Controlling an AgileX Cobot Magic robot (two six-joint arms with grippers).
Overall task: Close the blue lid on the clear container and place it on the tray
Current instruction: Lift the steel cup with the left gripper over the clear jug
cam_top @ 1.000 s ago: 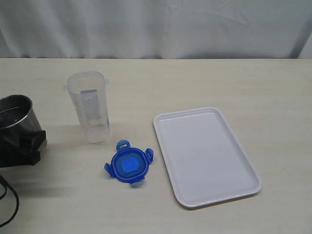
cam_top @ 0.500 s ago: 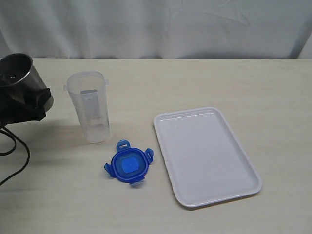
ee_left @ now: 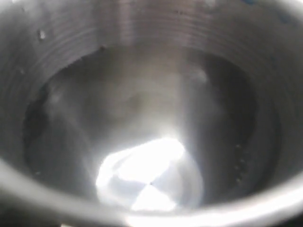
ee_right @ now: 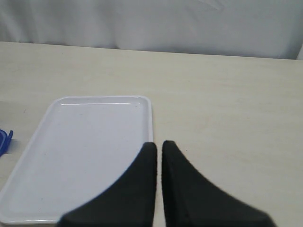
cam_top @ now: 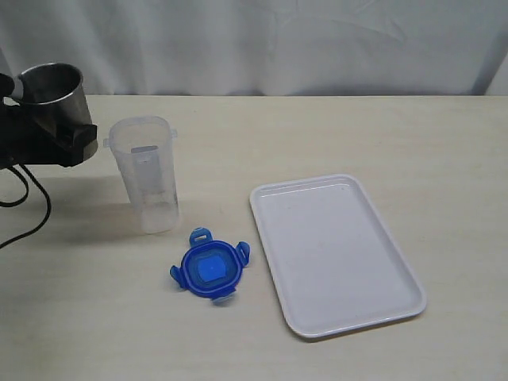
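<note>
The clear container (cam_top: 147,175) stands upright and lidless on the table, left of centre. The blue lid (cam_top: 209,270) lies flat on the table in front of it, and a sliver of the blue lid (ee_right: 4,141) shows in the right wrist view. The white tray (cam_top: 333,254) lies empty to the right. My left gripper (cam_top: 63,131) is shut on a grey steel cup (cam_top: 51,91), held in the air just left of the container's mouth. The cup's inside (ee_left: 142,109) fills the left wrist view. My right gripper (ee_right: 158,144) is shut and empty, held short of the tray (ee_right: 94,142).
A black cable (cam_top: 28,206) loops down from the left arm onto the table. A white curtain (cam_top: 262,40) hangs behind the table's far edge. Bare tabletop (cam_top: 444,159) lies right of the tray.
My left gripper has lifted the steel cup from low at the left edge up and back, ending beside the container's mouth. Container, lid and tray have not moved.
</note>
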